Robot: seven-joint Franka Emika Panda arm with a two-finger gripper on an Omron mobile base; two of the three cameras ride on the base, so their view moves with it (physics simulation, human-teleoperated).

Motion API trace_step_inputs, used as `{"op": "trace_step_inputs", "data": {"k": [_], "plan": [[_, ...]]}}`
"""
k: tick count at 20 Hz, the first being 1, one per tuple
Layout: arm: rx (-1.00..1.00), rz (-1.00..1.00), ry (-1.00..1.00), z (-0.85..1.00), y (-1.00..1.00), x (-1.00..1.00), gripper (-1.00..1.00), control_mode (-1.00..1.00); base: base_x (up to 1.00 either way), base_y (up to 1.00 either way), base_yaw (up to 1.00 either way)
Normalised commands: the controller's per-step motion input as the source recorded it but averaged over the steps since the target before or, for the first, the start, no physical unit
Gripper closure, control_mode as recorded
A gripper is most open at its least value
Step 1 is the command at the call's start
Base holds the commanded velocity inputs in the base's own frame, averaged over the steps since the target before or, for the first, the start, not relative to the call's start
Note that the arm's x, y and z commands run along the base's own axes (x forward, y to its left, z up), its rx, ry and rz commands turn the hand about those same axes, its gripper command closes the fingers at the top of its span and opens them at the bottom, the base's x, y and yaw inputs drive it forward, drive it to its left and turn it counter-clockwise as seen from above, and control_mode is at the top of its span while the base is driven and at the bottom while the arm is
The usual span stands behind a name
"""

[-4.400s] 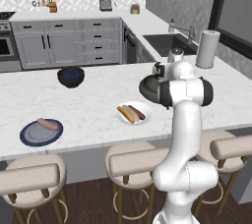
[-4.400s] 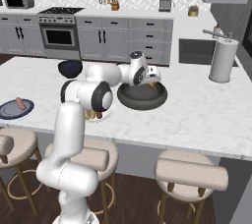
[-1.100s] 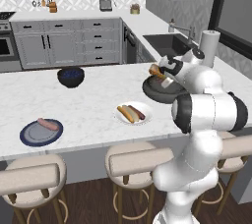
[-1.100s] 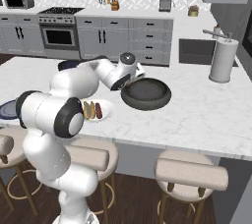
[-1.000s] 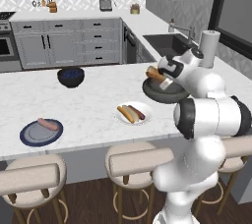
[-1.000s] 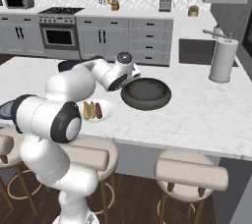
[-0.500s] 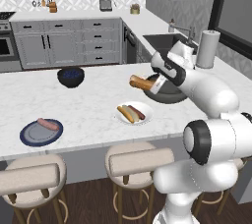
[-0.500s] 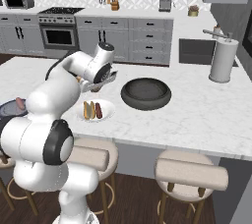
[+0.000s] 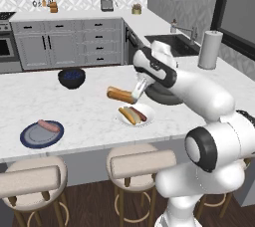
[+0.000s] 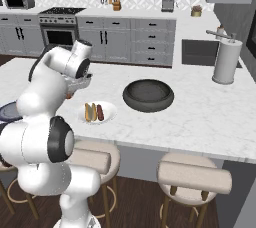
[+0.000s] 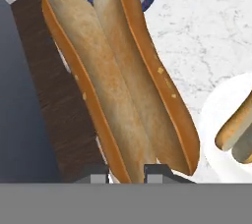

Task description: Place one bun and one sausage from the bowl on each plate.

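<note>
Three wooden stools (image 9: 142,164) stood along the near edge of the marble island counter (image 9: 89,116). On the counter, nearest the stools, a grey plate with a dark blue rim (image 9: 42,134) lay at the left with one sausage (image 9: 49,126) on it, and a white plate (image 9: 136,115) to its right carried a bun (image 9: 127,115) and a second sausage (image 9: 139,114) side by side. Just beyond the white plate and above the counter, the robot's gripper (image 9: 135,91) was closed on one end of a second bun (image 9: 121,94), which hung clear of the marble and pointed left; in the hand view the split roll ran up from between the fingertips (image 11: 96,174). Behind the arm sat the wide dark bowl (image 10: 148,95), with nothing visible inside. A smaller dark-blue bowl (image 9: 71,77) stood farther back on the left, and a paper-towel roll (image 9: 209,50) at the far right beside the sink (image 9: 171,45).
</note>
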Motion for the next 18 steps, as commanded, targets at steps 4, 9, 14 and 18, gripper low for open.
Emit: {"op": "trace_step_inputs", "data": {"k": [4,9,14,18], "plan": [[0.00,0.05,0.14,-0.18,1.00,-0.24,1.00,-1.00,0.00,0.00,0.00],[-0.10,0.00,0.02,-0.27,1.00,-0.02,1.00,-1.00,0.00,0.00,0.00],[-0.12,0.00,0.01,-0.29,0.97,0.00,1.00,-1.00,0.00,0.00,0.00],[-0.11,0.00,0.04,-0.29,0.94,0.00,1.00,-1.00,0.00,0.00,0.00]]}}
